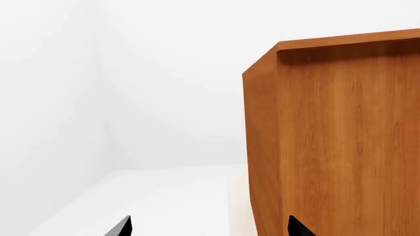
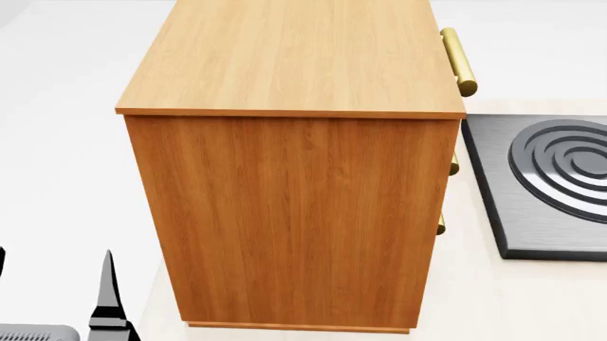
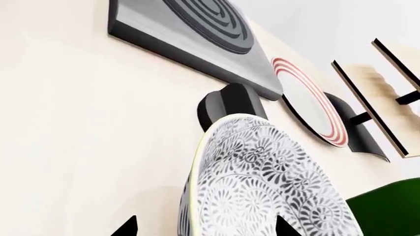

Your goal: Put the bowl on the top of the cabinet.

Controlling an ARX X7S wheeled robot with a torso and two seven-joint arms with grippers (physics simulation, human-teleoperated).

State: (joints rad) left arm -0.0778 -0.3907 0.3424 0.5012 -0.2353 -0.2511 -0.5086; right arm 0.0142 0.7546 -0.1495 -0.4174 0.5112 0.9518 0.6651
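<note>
the right hand point(image 3: 203, 228) shows only two dark fingertips set wide apart, with the bowl point(image 3: 262, 182) on the cream tabletop point(image 3: 78, 123) just ahead. the left hand point(image 1: 210, 227), likewise spread wide, faces the cabinet point(image 2: 294, 213), whose top is bare.

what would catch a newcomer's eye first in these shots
The tall orange-brown cabinet fills the middle of the head view, its lighter top bare, with a dark ringed burner on the counter beside it. In the right wrist view, the speckled bowl looms close, with a red-rimmed plate beyond it.
</note>
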